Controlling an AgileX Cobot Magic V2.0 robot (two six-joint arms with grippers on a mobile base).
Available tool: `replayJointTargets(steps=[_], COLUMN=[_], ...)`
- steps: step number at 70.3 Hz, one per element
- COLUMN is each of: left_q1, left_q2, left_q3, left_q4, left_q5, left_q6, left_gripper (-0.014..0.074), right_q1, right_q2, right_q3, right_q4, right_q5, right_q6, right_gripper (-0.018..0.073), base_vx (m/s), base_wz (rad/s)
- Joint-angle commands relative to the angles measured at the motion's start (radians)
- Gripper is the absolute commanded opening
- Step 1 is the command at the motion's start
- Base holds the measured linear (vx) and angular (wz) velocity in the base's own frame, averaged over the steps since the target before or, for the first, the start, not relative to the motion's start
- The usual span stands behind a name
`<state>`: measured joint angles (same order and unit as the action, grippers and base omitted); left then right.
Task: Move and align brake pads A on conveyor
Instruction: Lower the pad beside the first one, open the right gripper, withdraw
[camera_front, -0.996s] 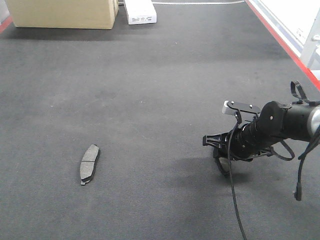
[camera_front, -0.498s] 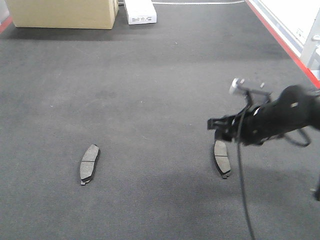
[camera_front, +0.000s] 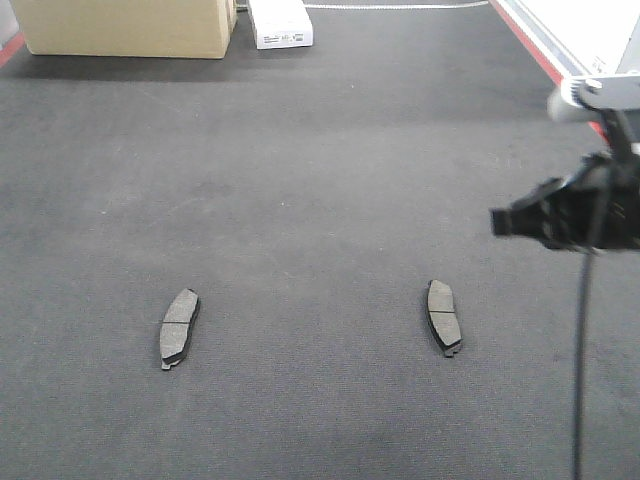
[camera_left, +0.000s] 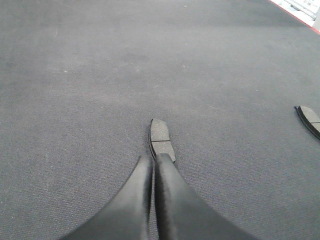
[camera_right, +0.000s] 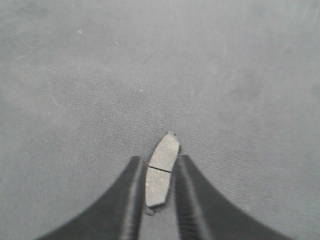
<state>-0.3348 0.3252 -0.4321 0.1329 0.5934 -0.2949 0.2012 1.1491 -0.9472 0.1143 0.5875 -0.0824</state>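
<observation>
On the conveyor (camera_front: 300, 180) lie a left brake pad (camera_front: 180, 327) and a right brake pad (camera_front: 443, 316), well apart. A cardboard box (camera_front: 125, 25) and a white box (camera_front: 280, 22) sit at its far edge.

The black right gripper (camera_front: 508, 220) is blurred, its arm cut off at three o'clock; the left wrist view crops a dark grey-brown flat brake pad (camera_left: 309, 119) at three o'clock.
</observation>
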Motion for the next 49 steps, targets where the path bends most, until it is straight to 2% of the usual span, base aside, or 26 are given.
replayJointTargets(steps=[1,6,24,49], left_q1=[-0.007,-0.007,-0.007,-0.007], left_q2=[0.008,0.008,0.008,0.008], left_q3=[-0.021,-0.021,-0.021,-0.021], left_q4=[0.002,0.002,0.002,0.002], left_q5=[-0.064,-0.064,-0.064,-0.064], left_q6=[-0.002,-0.002,-0.002,-0.002], left_gripper=[-0.0006,-0.0006,-0.0006,-0.0006], right_q1=[-0.002,-0.002,-0.002,-0.002], right_q2=[-0.107,-0.176,-0.435,-0.677], right_q3=[0.053,0.130,0.387,0.518], right_q4=[-0.008,-0.008,-0.015,-0.015], right_q5=[-0.107,-0.156,-0.240,-0.260], right_q6=[-0.024,-0.024,-0.025,-0.025], right_gripper=[0.0026,-0.0014,-0.0006,-0.0006], base_vx=[0.00,0.00,0.00,0.00], base_wz=[0.00,0.00,0.00,0.00])
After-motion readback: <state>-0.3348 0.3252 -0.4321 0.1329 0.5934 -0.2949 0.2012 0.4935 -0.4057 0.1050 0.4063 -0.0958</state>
